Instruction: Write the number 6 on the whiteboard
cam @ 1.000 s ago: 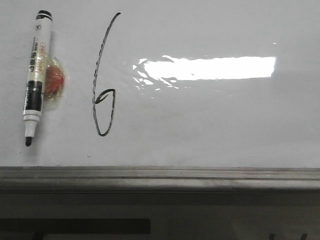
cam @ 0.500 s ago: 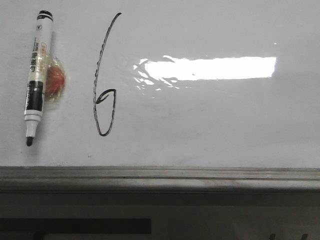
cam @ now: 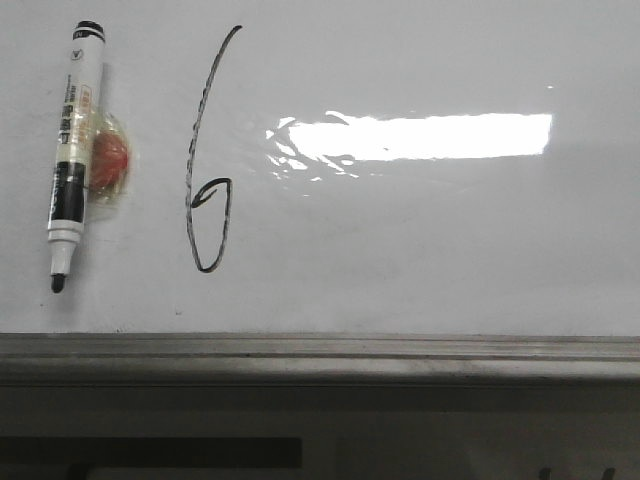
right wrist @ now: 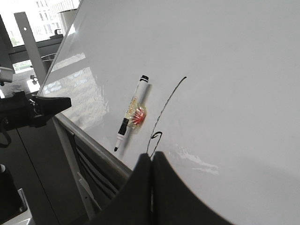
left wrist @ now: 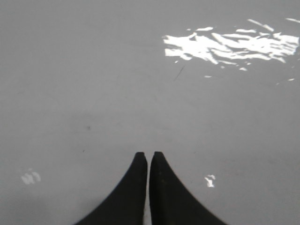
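The number 6 (cam: 188, 185) stands drawn in thin black line on the left part of the whiteboard (cam: 430, 240), with a long curved stem and a small narrow loop at its base. It also shows in the right wrist view (right wrist: 165, 108). My right gripper (right wrist: 151, 155) is shut and empty, off the board in front of the 6's loop. My left gripper (left wrist: 148, 154) is shut and empty over bare board. Neither gripper shows in the front view.
A black-and-white marker pen (cam: 72, 150) hangs tip down left of the 6, on a red round holder (cam: 110, 165); it also shows in the right wrist view (right wrist: 132, 111). A grey metal rail (cam: 320, 348) runs along the board's lower edge. Bright glare (cam: 420, 137) lies right of the 6.
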Controlling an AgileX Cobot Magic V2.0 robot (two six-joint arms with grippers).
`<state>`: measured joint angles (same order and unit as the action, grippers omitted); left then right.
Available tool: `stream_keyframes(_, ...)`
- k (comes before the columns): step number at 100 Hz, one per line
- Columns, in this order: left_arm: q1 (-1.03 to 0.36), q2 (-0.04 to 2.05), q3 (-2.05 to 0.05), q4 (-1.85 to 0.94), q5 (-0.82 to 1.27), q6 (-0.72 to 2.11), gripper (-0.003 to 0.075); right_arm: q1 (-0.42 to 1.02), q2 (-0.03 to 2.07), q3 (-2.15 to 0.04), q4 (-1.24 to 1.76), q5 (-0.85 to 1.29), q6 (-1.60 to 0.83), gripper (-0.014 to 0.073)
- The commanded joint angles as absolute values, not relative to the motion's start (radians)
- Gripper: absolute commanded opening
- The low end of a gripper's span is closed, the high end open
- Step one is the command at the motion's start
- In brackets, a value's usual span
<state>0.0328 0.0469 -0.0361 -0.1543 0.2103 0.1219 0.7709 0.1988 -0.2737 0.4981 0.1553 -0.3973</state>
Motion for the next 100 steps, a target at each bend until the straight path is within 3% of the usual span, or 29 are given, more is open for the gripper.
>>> stream_keyframes(1,0.038,0.042,-0.037,-0.046,0.130,-0.008,-0.0019,0.773,0.207,-0.302,0.500,0.092,-0.406,-0.0064)
stream_keyframes(19,0.038,0.001,0.050,0.000,0.130,-0.094,-0.0019,0.773,0.207,-0.302,0.500,0.092,-0.406,-0.0064)
stream_keyframes(39,0.038,-0.037,0.050,0.012,0.290,-0.096,-0.0019,0.773,0.207,-0.302,0.500,0.092,-0.406,-0.0064)
stream_keyframes(100,0.038,-0.037,0.050,0.010,0.292,-0.100,-0.0019,0.773,0.207,-0.302,0.500,0.092,-0.406,-0.0064)
